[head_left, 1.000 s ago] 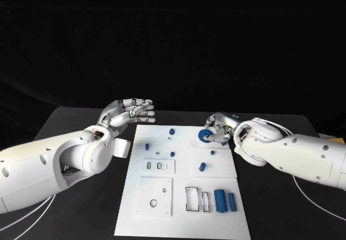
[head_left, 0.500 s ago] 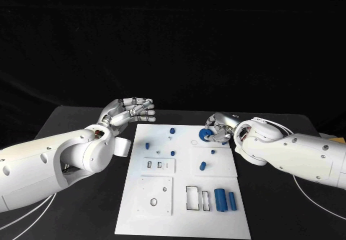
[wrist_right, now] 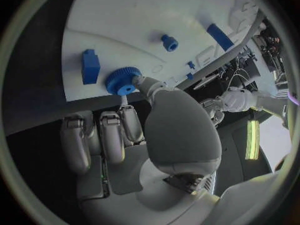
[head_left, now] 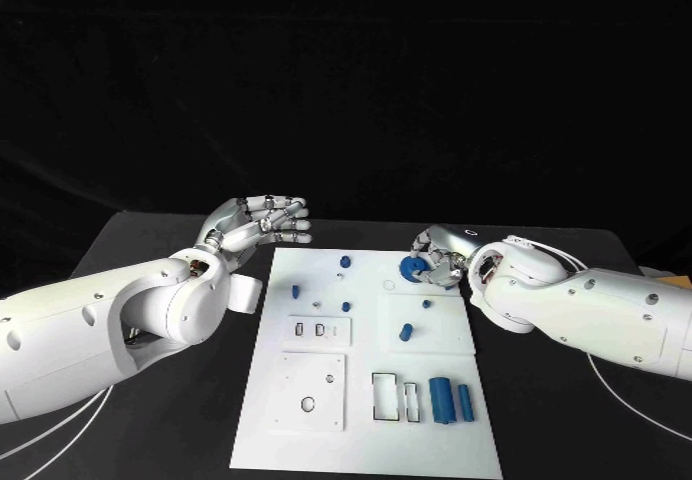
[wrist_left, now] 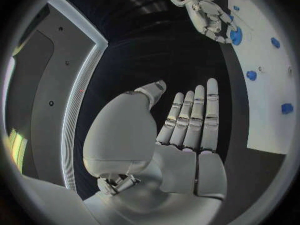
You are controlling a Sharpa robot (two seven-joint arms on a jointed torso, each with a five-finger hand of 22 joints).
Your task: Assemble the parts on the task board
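The board [head_left: 368, 360] lies in the middle of the black table [head_left: 137, 250], long side running away from the robot. The right hand [head_left: 440, 262] sits at the board's far right corner, fingertips touching a blue gear [head_left: 411, 268]; in the right wrist view the thumb [wrist_right: 145, 85] presses the gear's [wrist_right: 123, 80] toothed rim while the other fingers curl below the board's edge, so a full grip cannot be confirmed. A blue block [wrist_right: 90, 66] lies just beside the gear. The left hand [head_left: 263, 224] hovers off the board's far left corner, holding nothing, fingers straight and close together [wrist_left: 190, 117]. Two blue cylinders [head_left: 451, 401] lie side by side near the board's near right corner, beside a rectangular slot [head_left: 387, 396]. Small blue pegs [head_left: 345, 263] stand across the board's far half.
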